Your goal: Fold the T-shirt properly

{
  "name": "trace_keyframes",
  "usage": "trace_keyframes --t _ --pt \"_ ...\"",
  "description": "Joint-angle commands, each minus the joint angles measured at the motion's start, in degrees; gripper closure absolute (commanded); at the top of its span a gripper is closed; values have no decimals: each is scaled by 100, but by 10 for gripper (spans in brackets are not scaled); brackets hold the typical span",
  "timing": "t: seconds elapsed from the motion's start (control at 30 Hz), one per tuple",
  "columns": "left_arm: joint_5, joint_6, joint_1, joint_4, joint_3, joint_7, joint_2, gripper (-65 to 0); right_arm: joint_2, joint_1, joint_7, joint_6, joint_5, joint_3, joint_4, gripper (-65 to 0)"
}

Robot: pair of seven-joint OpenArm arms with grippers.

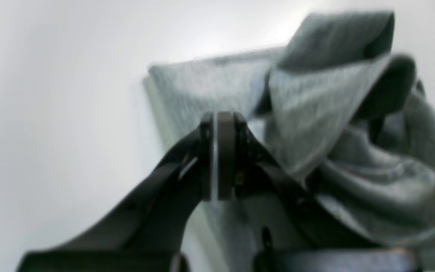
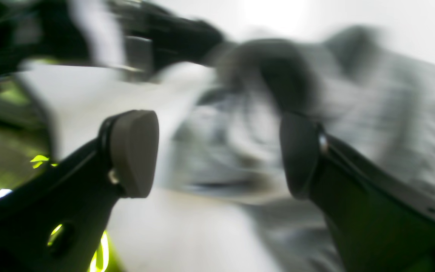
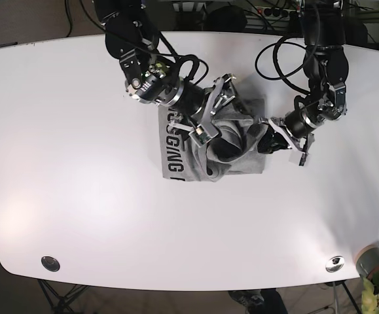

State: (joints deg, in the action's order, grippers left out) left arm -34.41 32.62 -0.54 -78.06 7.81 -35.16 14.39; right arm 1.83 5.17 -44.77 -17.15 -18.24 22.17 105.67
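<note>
The heather-grey T-shirt (image 3: pixel 235 154) lies partly folded at the table's middle, with black lettering (image 3: pixel 173 149) along its left edge. Its right part is bunched and lifted. My left gripper (image 3: pixel 264 132) is at the shirt's right edge. In the left wrist view the gripper (image 1: pixel 217 151) is shut, a thin pale strip shows between the pads, and a raised fold of the shirt (image 1: pixel 315 109) hangs beside it. My right gripper (image 3: pixel 214 110) hovers over the shirt's upper middle. In the blurred right wrist view the gripper (image 2: pixel 217 155) is wide open above the crumpled shirt (image 2: pixel 372 113).
The white table (image 3: pixel 78 163) extends widely around the shirt. Two round metal inserts (image 3: pixel 50 263) (image 3: pixel 335 263) sit near its front edge. A small plant pot (image 3: pixel 372 263) stands at the bottom right. Cables hang behind the back edge.
</note>
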Motion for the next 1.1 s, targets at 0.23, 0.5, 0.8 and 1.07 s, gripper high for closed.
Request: trace_keyframes --t 0.23,0.5,0.8,1.07 --pt "-80 39 -83 250 14 83 148 0 50 -266 192 5 -27 -6 -830 -460" --pt "-80 39 -109 549 -337 109 121 0 42 -337 429 5 -27 20 -1050 -457" --pt "-80 39 -109 531 -381 109 121 0 68 -354 447 5 -71 231 -1050 -92" --pt "-97 39 -118 514 -346 109 121 0 68 -398 447 5 -27 732 -1050 -51"
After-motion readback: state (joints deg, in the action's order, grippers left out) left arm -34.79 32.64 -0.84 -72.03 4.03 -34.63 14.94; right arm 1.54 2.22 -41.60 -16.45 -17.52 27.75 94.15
